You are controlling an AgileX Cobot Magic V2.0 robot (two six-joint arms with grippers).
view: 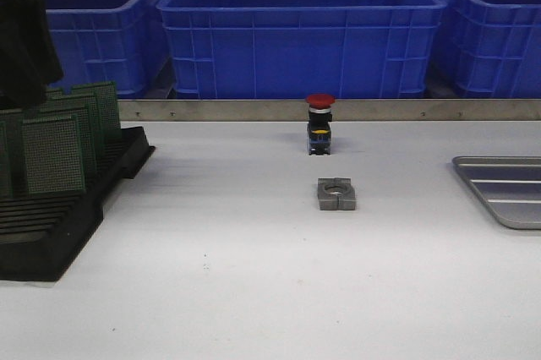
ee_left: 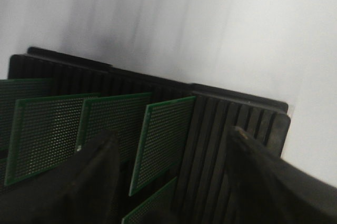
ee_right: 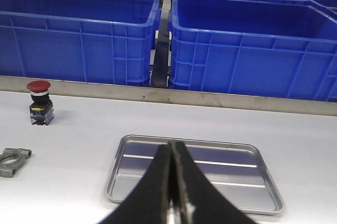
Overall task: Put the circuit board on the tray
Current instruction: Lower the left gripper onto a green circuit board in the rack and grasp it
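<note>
L gripper (ee_left: 168,176) fingers apart above green circuit boards (ee_left: 160,142) standing upright in black slotted rack (ee_left: 231,119) at table's L edge, R gripper (ee_right: 172,182) pressed closed w/ nothing held, over empty silver tray (ee_right: 253,179) at R, red pushbutton (view: 319,123) & grey metal clamp block (view: 336,193) mid-table

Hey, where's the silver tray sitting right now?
In the front view the tray lies empty at the table's far right edge, right of the grey metal block.

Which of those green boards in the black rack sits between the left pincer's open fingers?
The end circuit board, the last one before the rack's empty slots. The other boards stand off to one side of the left pincer.
</note>
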